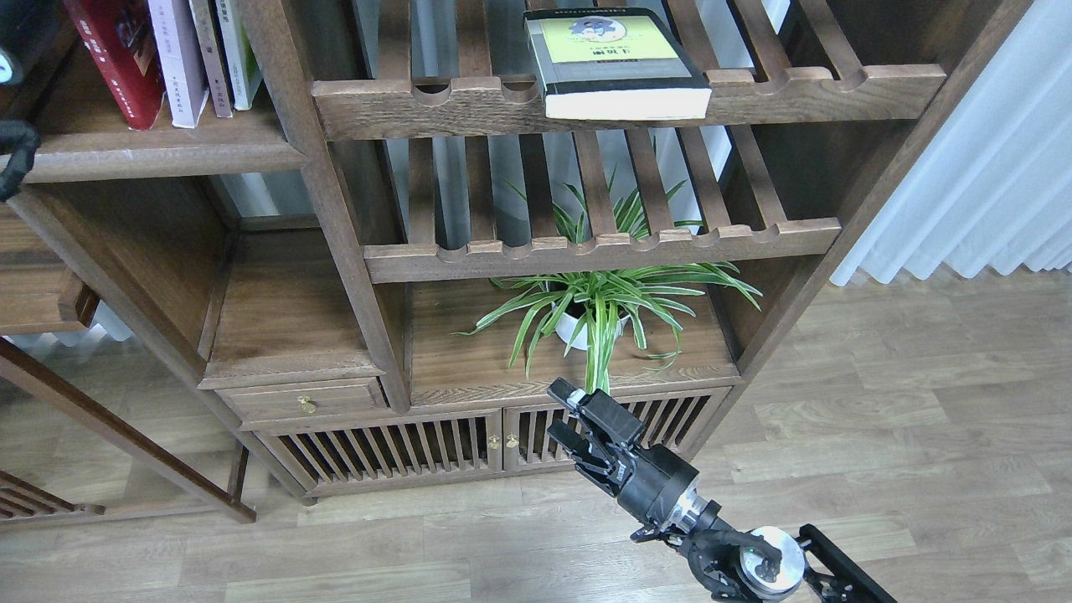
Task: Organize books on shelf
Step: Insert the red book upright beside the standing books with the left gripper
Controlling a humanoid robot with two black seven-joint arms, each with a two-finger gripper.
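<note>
Five books (180,59), one potted plant (590,310), two slatted racks (603,243)

Shelf (159,155) bare left of red book (117,59); black book (615,63) blocks the upper rack (796,88).

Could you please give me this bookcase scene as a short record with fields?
shelf: solid plank at upper left, four books standing on it
red paperback: leftmost, leaning left
lavender-white paperback: beside the red one
two thin books: at the right end of the row
black book: lying flat on the top slatted rack, front edge overhanging
potted plant: in the lower compartment
right gripper: open, empty, low in front of the cabinet doors
left gripper: out of view
</note>
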